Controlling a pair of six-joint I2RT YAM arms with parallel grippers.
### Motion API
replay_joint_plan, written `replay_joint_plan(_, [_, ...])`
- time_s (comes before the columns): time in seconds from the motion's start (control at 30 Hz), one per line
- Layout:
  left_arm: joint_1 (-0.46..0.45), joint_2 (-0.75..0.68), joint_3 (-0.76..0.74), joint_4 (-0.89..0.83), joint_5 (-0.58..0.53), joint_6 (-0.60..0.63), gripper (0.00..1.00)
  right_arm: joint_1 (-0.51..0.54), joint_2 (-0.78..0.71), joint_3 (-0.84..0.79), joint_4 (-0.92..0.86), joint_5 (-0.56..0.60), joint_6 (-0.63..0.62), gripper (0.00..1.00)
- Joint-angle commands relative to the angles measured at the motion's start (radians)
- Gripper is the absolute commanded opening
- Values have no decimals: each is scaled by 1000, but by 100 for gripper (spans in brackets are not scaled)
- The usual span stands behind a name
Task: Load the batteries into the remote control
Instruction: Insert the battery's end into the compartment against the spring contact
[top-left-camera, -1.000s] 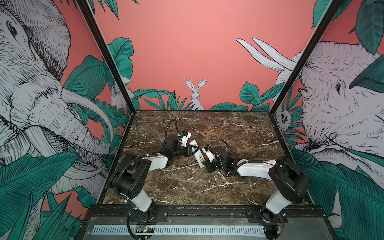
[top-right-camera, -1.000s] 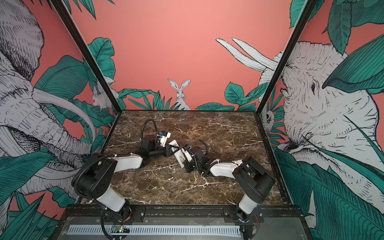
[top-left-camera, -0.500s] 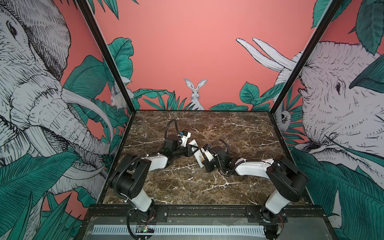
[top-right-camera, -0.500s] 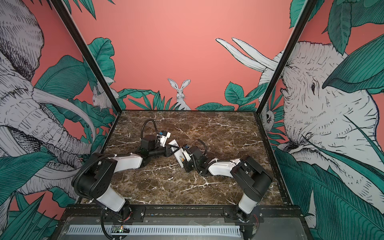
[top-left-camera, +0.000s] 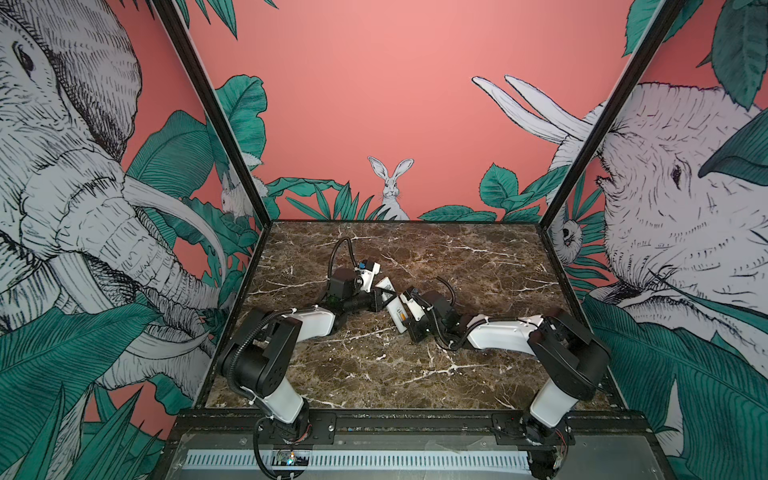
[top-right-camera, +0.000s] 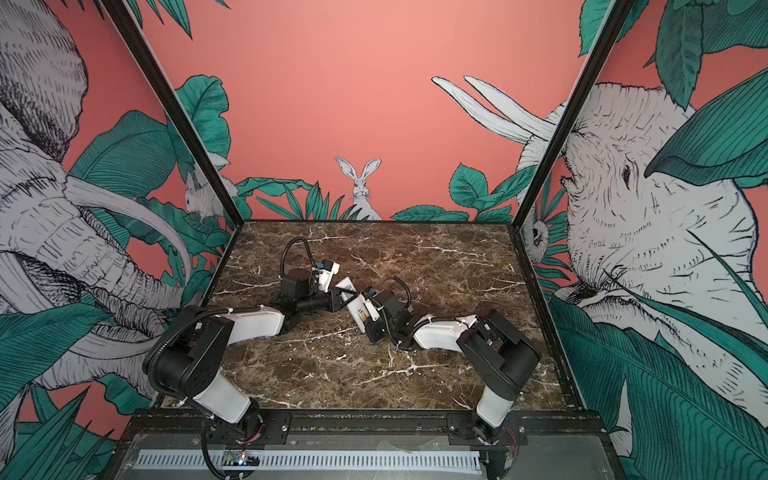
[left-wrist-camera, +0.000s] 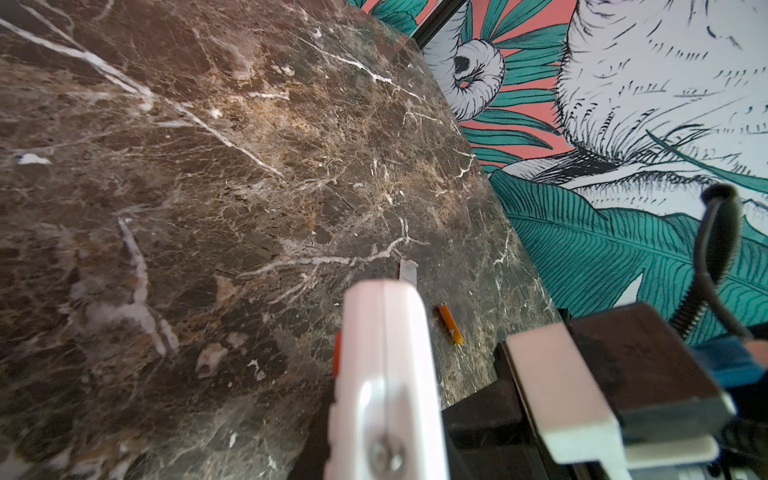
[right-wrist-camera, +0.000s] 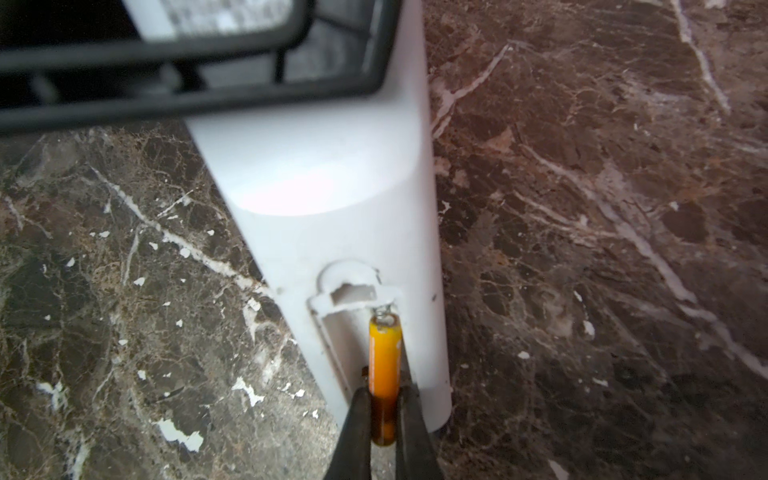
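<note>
While pinched in the right hand (right-wrist-camera: 384, 419), battery (right-wrist-camera: 384, 361) nose-first in the remote control (right-wrist-camera: 332, 187) bay (right-wrist-camera: 345, 332).

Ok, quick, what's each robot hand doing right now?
Left gripper: shut on the slim white plastic remote control.
Right gripper: shut on a small orange cylindrical battery.

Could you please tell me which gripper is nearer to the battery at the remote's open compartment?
Right. The right gripper has its jaws shut on the battery; the left gripper grips the remote control at its other end.
</note>
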Motion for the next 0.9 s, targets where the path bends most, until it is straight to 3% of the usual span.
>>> replay_joint_plan(0.0, [-10, 0, 4, -45, 31, 15, 15, 1, 35, 18, 47, 44, -27, 8])
replay_joint_plan(0.7, [-9, 1, 9, -58, 46, 12, 15, 1, 63, 37, 82, 79, -84, 8])
replay_joint_plan(0.87, [-3, -8, 10, -18, 87, -40, 15, 1, 62, 47, 68, 88, -93, 8])
